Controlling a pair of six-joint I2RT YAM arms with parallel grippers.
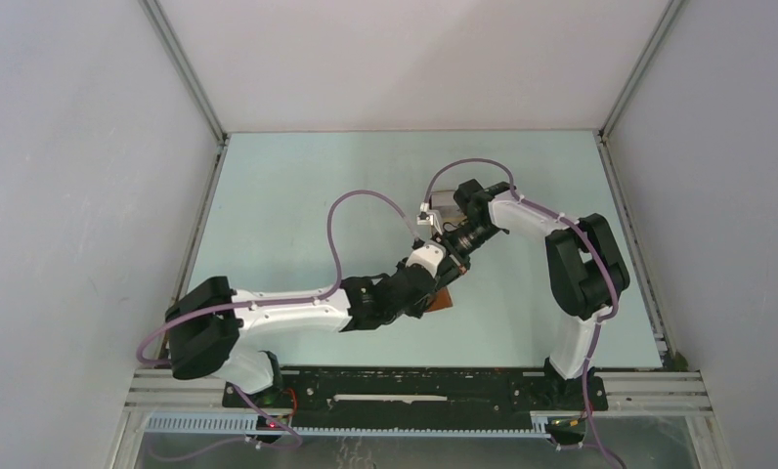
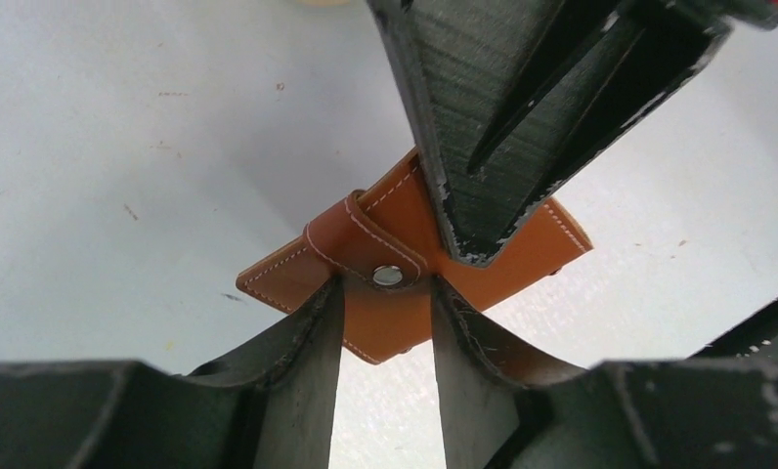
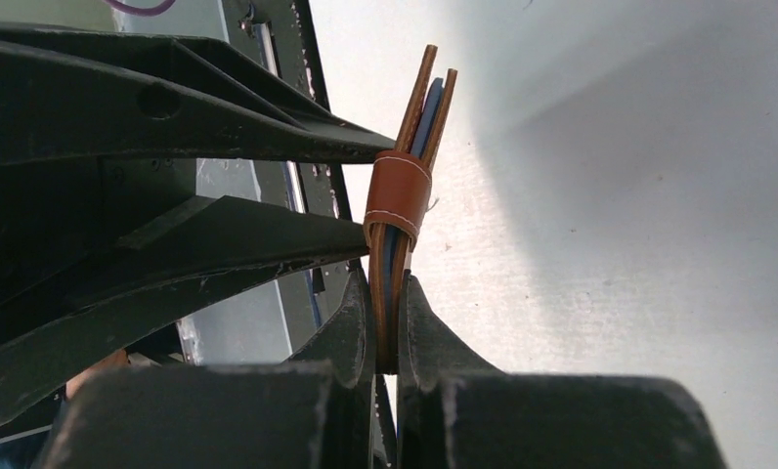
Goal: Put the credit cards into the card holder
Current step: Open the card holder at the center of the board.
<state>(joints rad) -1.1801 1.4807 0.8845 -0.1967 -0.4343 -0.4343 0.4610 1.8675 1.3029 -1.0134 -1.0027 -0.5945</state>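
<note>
The card holder (image 1: 444, 299) is reddish-brown leather with pale stitching, held off the table mid-workspace where both arms meet. My right gripper (image 3: 387, 293) is shut on its lower edge, and the holder (image 3: 397, 195) shows edge-on there. Thin blue credit cards (image 3: 427, 112) sit between its leaves. My left gripper (image 2: 385, 283) stands open against the holder's face (image 2: 395, 318). Its fingertips (image 2: 328, 293) sit on either side of the strap with the metal snap (image 2: 389, 276). The right gripper's dark fingers (image 2: 473, 234) come down from above onto the holder.
A sliver of something tan (image 2: 319, 3) shows at the top edge of the left wrist view. White enclosure walls (image 1: 92, 195) stand left, right and behind. A metal rail (image 1: 414, 386) runs along the near edge of the pale table (image 1: 297, 186).
</note>
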